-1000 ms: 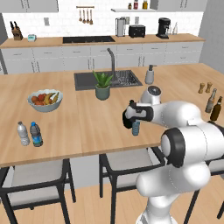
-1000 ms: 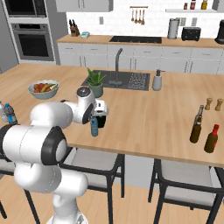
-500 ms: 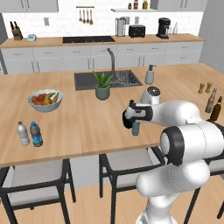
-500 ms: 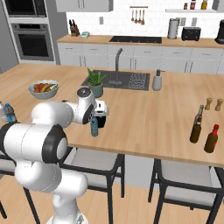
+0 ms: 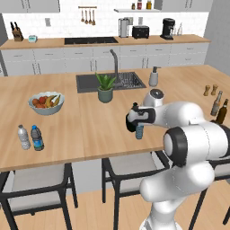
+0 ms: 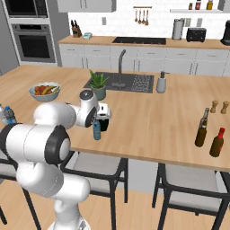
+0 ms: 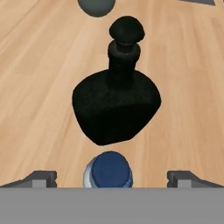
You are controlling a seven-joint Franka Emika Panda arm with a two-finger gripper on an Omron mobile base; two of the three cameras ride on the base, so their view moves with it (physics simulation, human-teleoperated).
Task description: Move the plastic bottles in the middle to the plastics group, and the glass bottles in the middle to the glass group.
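Note:
The small pale-blue water bottle [image 5: 139, 131] [image 6: 96, 130] stands on the island near its front edge. Seen from the hand, its blue cap [image 7: 108, 170] lies between the two spread finger tips [image 7: 42, 178]. My gripper [image 7: 109, 179] [image 5: 138, 121] [image 6: 98, 119] hovers open just over it, gripping nothing. Right behind the bottle sits the squat black flask [image 7: 116, 105] [image 6: 104, 124]. The plastics group [image 5: 30, 137] [image 6: 6, 115] is at the far left. At the far right the tall grey-brown glass bottle [image 6: 202, 128] [image 5: 216, 103] stands with a dark-brown bottle [image 6: 217, 142] [image 5: 222, 112] beside it.
A potted plant [image 5: 105, 87] [image 6: 99, 84] and the sink [image 5: 110, 81] lie beyond the flask. A fruit bowl [image 5: 46, 102] sits to the left, a soap dispenser [image 5: 153, 77] right of the sink, two wooden shakers [image 6: 219, 107] at the far right. Chairs stand under the island's front edge.

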